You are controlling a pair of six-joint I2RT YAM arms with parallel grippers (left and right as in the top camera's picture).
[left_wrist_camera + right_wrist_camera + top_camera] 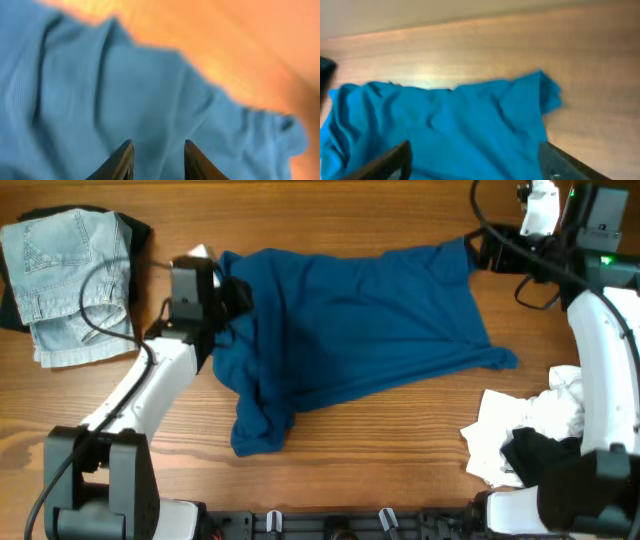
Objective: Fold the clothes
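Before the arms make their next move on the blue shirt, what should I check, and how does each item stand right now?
1. Blue shirt lying flat: not ok, it is bunched along its left and lower-left parts.
2. Left gripper over the shirt: ok, jaws apart above the fabric.
3. Right gripper at the shirt's far right corner: ok, jaws wide open.
4. Fabric pinched: not ok, neither gripper visibly holds any.
5. Denim and white pile clear of the shirt: ok, both lie apart from it.
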